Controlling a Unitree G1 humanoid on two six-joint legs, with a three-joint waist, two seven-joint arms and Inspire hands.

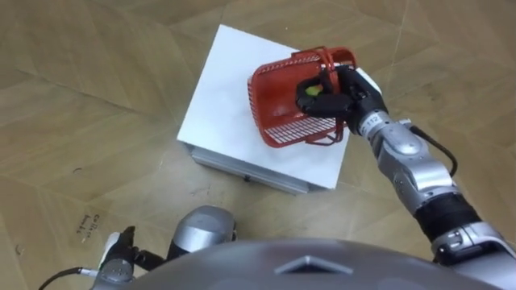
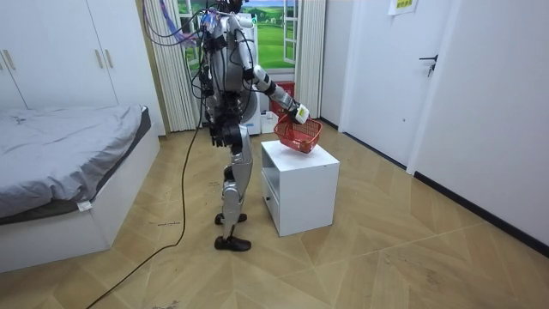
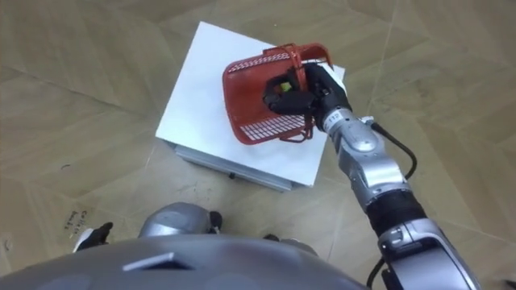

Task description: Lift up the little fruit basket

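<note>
Over cabinet, right hand grips basket, seemingly raised

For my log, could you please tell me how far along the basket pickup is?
Done: the right hand is closed on the basket handle. In hand: the basket is tilted over the white cabinet. Left: letting go; whether it touches is unclear.

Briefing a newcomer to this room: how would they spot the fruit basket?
Find the white cabinet before the robot. Over its top, the right hand grips a tilted basket; its red mesh stands out against the white.
</note>
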